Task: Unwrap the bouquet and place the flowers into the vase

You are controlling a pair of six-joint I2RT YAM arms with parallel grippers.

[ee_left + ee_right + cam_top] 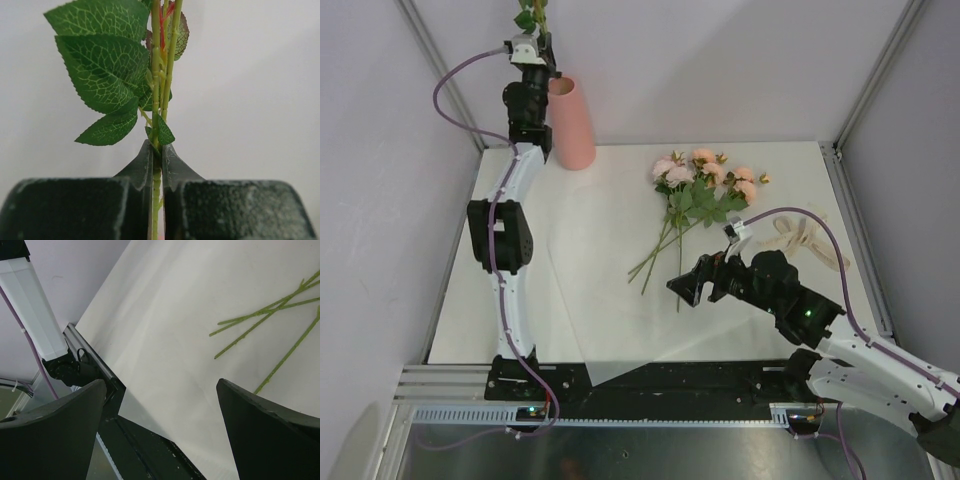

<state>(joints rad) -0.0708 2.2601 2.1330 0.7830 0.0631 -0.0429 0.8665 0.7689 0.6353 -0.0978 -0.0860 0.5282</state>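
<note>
**Roses (705, 178), pale pink with green leaves, lie loose on the table; one leafy stem is held up beside the vase**

Pale pink to peach blooms cluster at the far right of the white table top (580, 300). Their thin green stems (260, 315) fan out and cross as they run back towards the near middle. One more leafy green stem (156, 100) stands upright at the far left, pinched between the pressed-together fingers of the left gripper (156, 155). That gripper (542, 45) is raised just beside the mouth of the tall salmon-pink matte cylinder vase (572, 125), which stands upright in the far left corner of the table.

The held stem is cut off by the top of both views that show it, so no bloom can be seen on it. In the wrist view it looks like two or three thin stalks running together. I cannot tell whether its lower end reaches into the vase.

The right gripper (685, 290) hangs near the cut ends of the lying stems. Its fingers (260, 435) are spread wide with nothing between them.

A loose cream ribbon (808, 240) lies at the right side of the table, partly crossed by the right arm's cable. A thin white sheet corner (605, 372) laps over the dark near edge; where the sheet ends on the white surface is hard to make out.

Pale grey wall panels (720, 60) in metal framing close in the table on the left, far and right sides.
</note>
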